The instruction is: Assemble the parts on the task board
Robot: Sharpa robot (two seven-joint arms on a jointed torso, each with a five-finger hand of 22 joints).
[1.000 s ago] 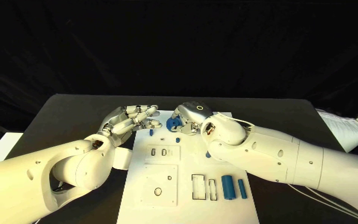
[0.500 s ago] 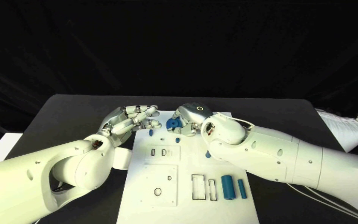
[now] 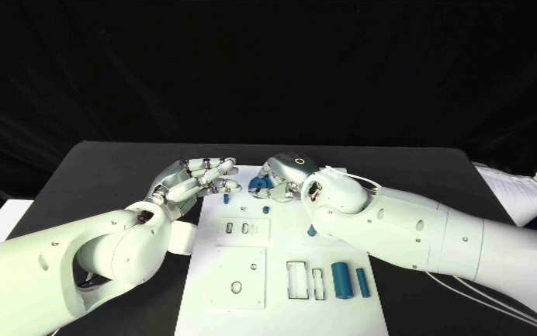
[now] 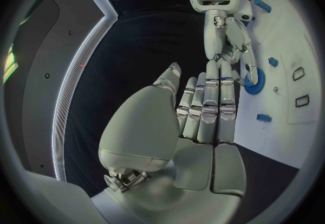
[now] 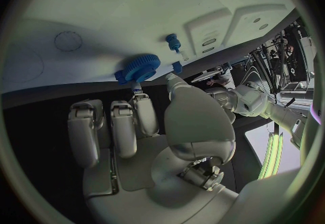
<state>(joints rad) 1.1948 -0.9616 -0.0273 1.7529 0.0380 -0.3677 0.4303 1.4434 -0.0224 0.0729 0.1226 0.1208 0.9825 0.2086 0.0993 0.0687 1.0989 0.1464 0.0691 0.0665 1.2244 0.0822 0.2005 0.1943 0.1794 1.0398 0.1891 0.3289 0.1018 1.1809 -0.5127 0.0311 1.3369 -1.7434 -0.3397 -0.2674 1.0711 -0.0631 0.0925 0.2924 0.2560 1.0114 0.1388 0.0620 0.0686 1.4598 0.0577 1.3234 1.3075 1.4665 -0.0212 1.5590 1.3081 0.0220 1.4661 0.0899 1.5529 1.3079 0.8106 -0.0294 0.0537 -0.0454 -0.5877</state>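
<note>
The white task board [image 3: 280,270] lies in the middle of the black table. A blue gear [image 3: 260,185] sits at its far end. My right hand [image 3: 286,170] reaches over it and pinches the gear [image 5: 138,68] at its rim between fingertip [image 5: 137,91] and thumb. The left wrist view shows the same gear [image 4: 255,84] under the right hand [image 4: 227,39]. My left hand [image 3: 197,181] hovers at the board's far left edge, just left of the gear, with nothing in its palm [image 4: 203,113]. Small blue pegs [image 3: 266,209] [image 5: 174,42] stand near the gear.
Two blue cylinders [image 3: 341,280] [image 3: 362,282] lie on the board's near right part, beside rectangular slots [image 3: 298,280]. Another small blue piece [image 3: 311,231] shows beside my right forearm. Both forearms flank the board's near half. The left hand [image 5: 237,99] shows in the right wrist view.
My right hand has shifted slightly over the gear, hiding more of it. The left hand has stayed almost still.
</note>
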